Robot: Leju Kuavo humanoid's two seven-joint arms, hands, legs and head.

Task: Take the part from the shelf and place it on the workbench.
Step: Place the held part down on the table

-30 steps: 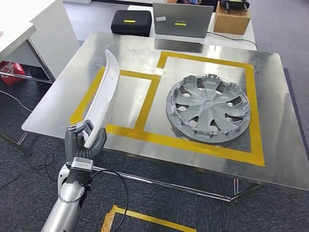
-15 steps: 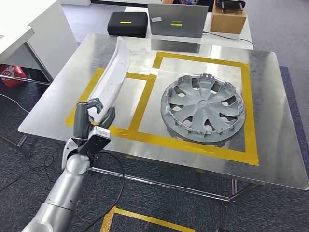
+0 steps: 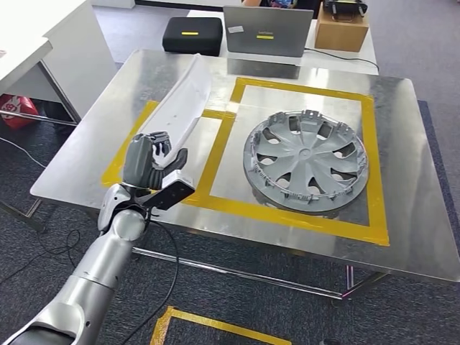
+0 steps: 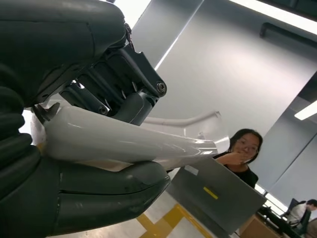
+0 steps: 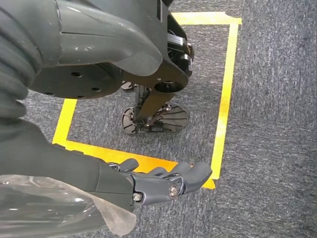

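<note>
White curved glossy plastic trim part (image 3: 182,108), long & slightly bowed, is held by its near end in the left hand (image 3: 147,159) and slants up and away over the near-left corner of the brushed-metal workbench (image 3: 401,215), above the smaller yellow-taped rectangle (image 3: 126,147); cannot tell if its far end touches the surface. Left wrist view: dark fingers (image 4: 123,74) on one face of the part (image 4: 123,146), thick thumb under the other, so a clamp grip w/ contact on both faces. Judging by look: light, fairly stiff thin shell, slick paint, prob. flexes and levers hard when held by one end, so lower it slowly and flat; a hold nearer mid-length would steady it; edges could scratch or chip on metal. Right hand (image 5: 164,183) hangs by the floor, fingers nearly straight, holding nothing. Beside the part, grey plastic wheel cover (image 3: 306,159) lies in the bigger taped square. Behind: grey laptop (image 3: 266,32), black case (image 3: 192,34), brown cardboard box (image 3: 341,29). Small yellow labels on case and laptop, writing too small to read; no brand visible.
</note>
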